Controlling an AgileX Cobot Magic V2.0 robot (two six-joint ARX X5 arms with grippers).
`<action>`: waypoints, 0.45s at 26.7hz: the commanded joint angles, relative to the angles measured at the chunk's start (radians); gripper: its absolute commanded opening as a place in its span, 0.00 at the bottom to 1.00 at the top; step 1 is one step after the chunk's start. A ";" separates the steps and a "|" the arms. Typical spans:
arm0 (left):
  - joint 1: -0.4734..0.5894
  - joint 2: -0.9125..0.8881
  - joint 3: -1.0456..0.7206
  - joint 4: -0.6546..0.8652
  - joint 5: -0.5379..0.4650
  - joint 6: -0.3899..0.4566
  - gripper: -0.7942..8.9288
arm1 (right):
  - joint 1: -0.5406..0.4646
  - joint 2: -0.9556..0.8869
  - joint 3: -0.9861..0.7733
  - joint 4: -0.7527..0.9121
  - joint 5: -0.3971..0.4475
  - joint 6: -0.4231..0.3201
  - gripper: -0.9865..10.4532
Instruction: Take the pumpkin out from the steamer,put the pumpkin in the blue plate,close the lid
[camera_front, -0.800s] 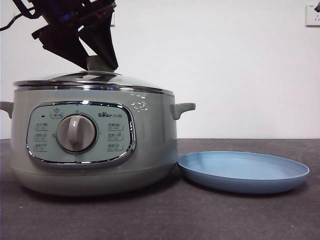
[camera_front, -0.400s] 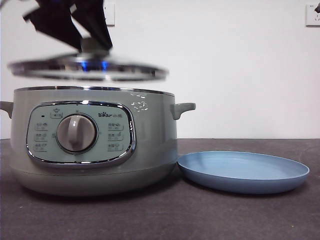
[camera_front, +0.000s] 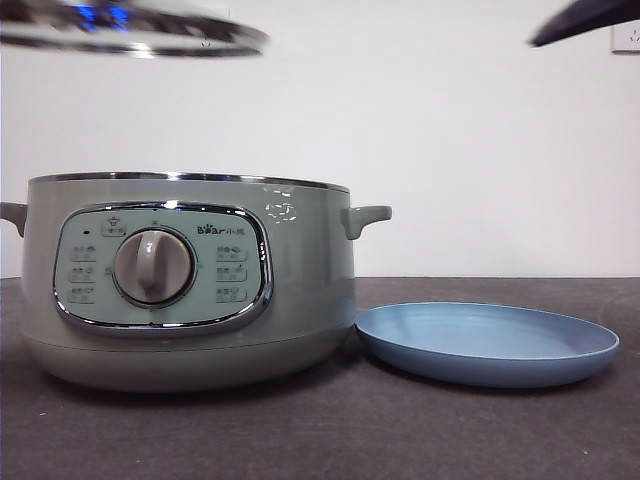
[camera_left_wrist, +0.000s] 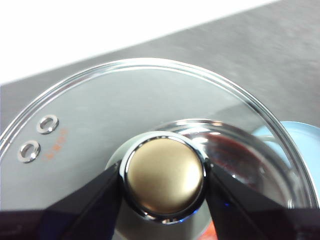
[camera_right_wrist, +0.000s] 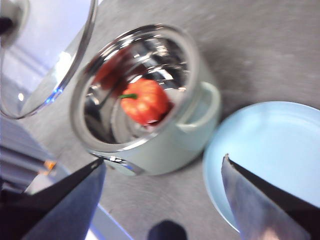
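While left gripper (camera_left_wrist: 164, 187) fingers clamp lid (camera_left_wrist: 100, 115) knob, right gripper (camera_right_wrist: 162, 185) gapes to the right of pumpkin (camera_right_wrist: 145, 102): light, rigid, ribbed; grasp its sides.

Sage-green steamer (camera_front: 300, 290) with chrome rim; light-blue plate (camera_front: 487, 345); orange-red pumpkin (camera_right_wrist: 145, 101), its stem seemingly green through blur.

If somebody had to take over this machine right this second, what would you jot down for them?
Left gripper: fingers shut on the lid by its knob, held high above the steamer.
Right gripper: open, holding nothing, above the blue plate.
Pumpkin: inside the open steamer.
Blue plate: on the table beside the steamer, nothing in it.
Done: lid off.
Left: take the pumpkin out, set it in the plate, close the lid.
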 joint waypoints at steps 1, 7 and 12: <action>0.001 -0.075 0.009 0.002 -0.084 0.035 0.07 | 0.084 0.095 0.061 0.015 0.056 0.013 0.48; 0.001 -0.192 0.009 -0.089 -0.224 0.053 0.07 | 0.246 0.313 0.242 -0.002 0.102 -0.006 0.51; 0.001 -0.265 0.009 -0.148 -0.317 0.073 0.07 | 0.353 0.496 0.444 -0.069 0.192 -0.050 0.60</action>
